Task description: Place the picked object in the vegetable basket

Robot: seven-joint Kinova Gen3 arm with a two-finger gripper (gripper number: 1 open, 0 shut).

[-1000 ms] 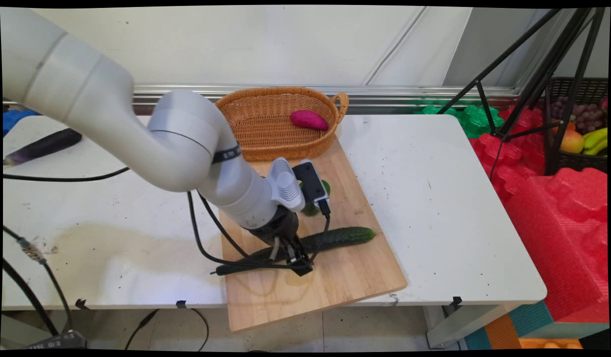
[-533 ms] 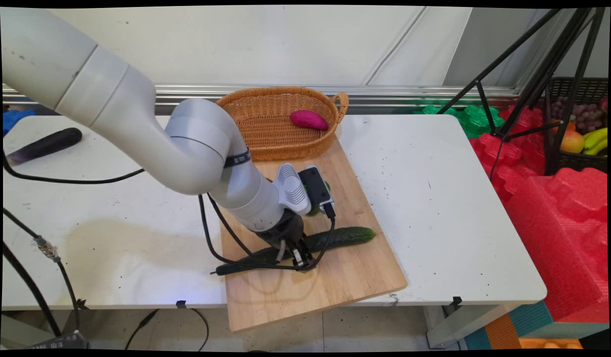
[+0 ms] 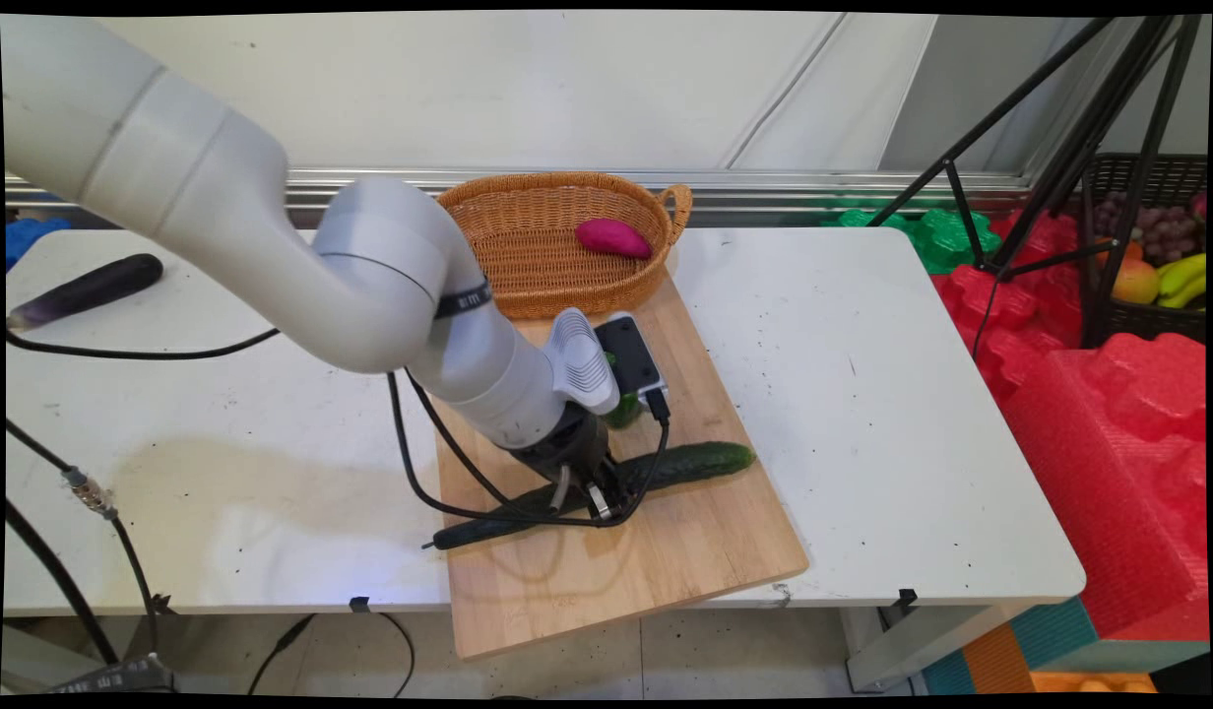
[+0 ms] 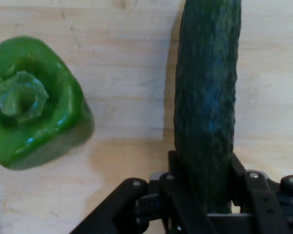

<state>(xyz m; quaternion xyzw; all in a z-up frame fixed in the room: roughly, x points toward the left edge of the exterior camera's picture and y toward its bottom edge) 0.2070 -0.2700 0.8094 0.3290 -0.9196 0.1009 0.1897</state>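
On wooden board (image 3: 666,551) | gripper (image 3: 595,502) clamps cucumber (image 4: 207,97) | white table (image 3: 862,394)

looks like a robotics lab or test room, not anybody's kitchen. there's a white robot arm (image 3: 272,256) trailing loose black cables (image 3: 439,492) over a scuffed white table (image 3: 862,394), and black tripod legs (image 3: 1059,148) stand off to the right. the food setup feels staged: a wooden cutting board (image 3: 666,551) and a wicker basket (image 3: 557,241) just sitting on the plain table. on the floor past the table there's bright red (image 3: 1109,414) and green foam matting (image 3: 941,241), plus a dark crate of fruit (image 3: 1153,256). bare pale wall panels (image 3: 567,89) behind it all.
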